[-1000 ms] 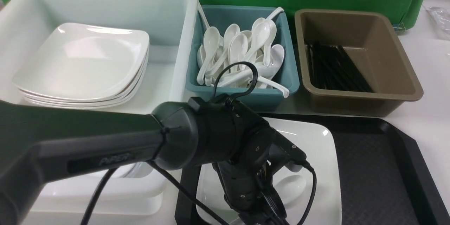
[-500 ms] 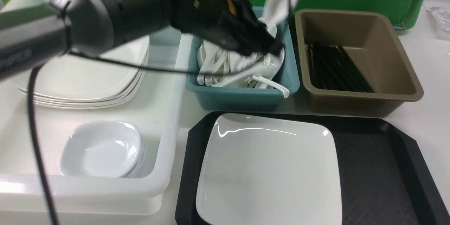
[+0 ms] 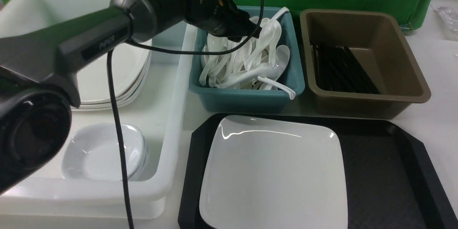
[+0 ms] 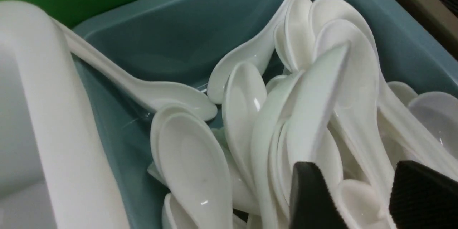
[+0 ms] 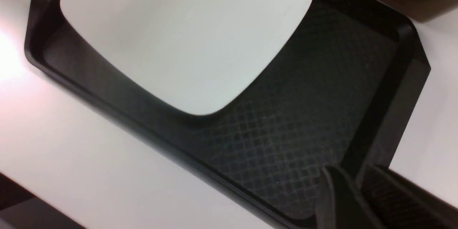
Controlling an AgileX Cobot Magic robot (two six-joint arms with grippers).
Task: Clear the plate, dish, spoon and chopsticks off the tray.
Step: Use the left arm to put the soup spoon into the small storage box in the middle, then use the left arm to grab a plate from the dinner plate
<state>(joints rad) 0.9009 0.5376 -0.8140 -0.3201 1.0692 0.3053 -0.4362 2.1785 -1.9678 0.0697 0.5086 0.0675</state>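
- White tub [image 3: 171, 78], far left: its stack of square plates [image 3: 132, 75] is mostly hidden behind the left arm [image 3: 89, 43]. The near corner holds a stack of small dishes [image 3: 96, 154], crossed by the arm's cable.
- Lettering on the arm's forearm reads "PiPER" (grey on black, tilted with the arm).
- Left gripper [image 4: 356, 171]: in the front view the wrist covers it. The left wrist view shows its black ribbed pads [image 4: 311, 200] set wide apart just above the spoon heap, clamping nothing. A spoon lies loose in the gap.
- Teal bin [image 3: 247, 100]: spoons [image 3: 250, 64] are piled in a tangle (the task's spoon can't be told from the rest).
- Plate [image 3: 275, 171]: lies flat on the left half of the tray [image 3: 386, 171], its near edge cut off by the frame.
- Brown bin [image 3: 365, 96], behind the tray's right half: chopsticks [image 3: 343, 71] lie inside as a dark bundle (bands not discernible).
- Right gripper [image 5: 352, 171]: seen only in the right wrist view, blurred and cropped. It hangs over the tray's rim, fingers a narrow slit apart, with nothing between them.
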